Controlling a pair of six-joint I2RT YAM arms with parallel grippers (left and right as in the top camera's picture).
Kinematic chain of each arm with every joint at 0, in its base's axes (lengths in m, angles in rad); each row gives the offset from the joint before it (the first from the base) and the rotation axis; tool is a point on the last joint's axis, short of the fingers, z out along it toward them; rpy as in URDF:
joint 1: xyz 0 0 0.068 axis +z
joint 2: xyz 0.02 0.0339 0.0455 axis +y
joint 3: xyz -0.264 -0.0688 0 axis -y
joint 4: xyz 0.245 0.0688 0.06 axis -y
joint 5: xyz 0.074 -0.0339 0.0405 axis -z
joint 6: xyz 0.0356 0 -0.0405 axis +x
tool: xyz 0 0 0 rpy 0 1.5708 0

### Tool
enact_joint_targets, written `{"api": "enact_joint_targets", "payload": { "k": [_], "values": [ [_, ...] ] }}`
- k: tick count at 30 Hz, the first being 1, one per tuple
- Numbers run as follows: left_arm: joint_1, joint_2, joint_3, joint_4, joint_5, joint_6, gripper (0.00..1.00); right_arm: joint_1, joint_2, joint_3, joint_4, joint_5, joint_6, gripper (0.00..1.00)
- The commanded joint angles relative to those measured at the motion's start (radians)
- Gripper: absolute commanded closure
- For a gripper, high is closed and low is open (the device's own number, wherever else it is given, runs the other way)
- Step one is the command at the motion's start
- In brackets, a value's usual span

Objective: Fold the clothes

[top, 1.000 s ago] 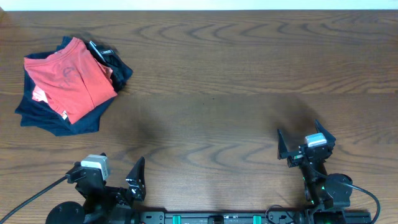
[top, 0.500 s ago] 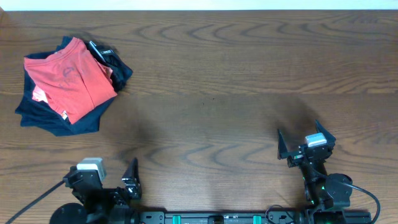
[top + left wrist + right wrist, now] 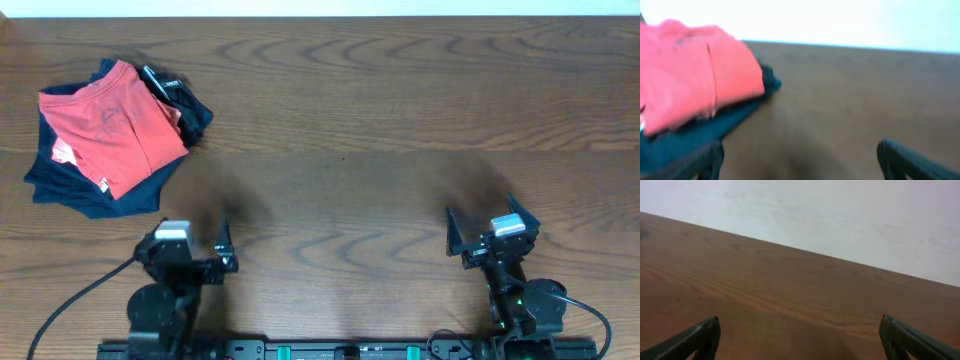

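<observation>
A folded red-orange garment (image 3: 115, 125) lies on top of a pile at the far left of the table; no lettering shows on it. In the left wrist view it sits blurred at the upper left (image 3: 690, 85). My left gripper (image 3: 225, 255) is open and empty near the front edge, well short of the pile. Its fingers frame bare wood in the left wrist view (image 3: 800, 162). My right gripper (image 3: 484, 222) is open and empty at the front right, over bare wood in the right wrist view (image 3: 800, 337).
Navy garments (image 3: 85, 195) lie under the red-orange one, with a black one (image 3: 185, 105) at the pile's right. A paler pink edge (image 3: 62, 152) shows at its left. The wooden table (image 3: 380, 130) stretches between the arms and the pile.
My left arm has moved forward and a little to the right from the front edge, its gripper now further onto the table. The right arm and the pile have not moved.
</observation>
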Motion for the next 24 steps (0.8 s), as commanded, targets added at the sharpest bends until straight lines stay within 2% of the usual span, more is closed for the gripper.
{"api": "enact_joint_targets", "payload": {
  "k": [1, 5, 7, 24],
  "values": [
    [0.004, -0.008, -0.096, 0.110, -0.013, 0.032, 0.02, 0.015, -0.006, -0.002, -0.003, -0.003, -0.014, 0.01],
    [0.005, -0.008, -0.213, 0.296, -0.013, 0.032, 0.02, 0.015, -0.006, -0.002, -0.003, -0.003, -0.014, 0.01],
    [0.004, -0.008, -0.255, 0.338, -0.012, 0.032, 0.02, 0.015, -0.006, -0.002, -0.003, -0.003, -0.014, 0.01],
    [0.004, -0.006, -0.254, 0.335, -0.012, 0.032, 0.02, 0.015, -0.006, -0.002, -0.003, -0.003, -0.014, 0.01]
  ]
}}
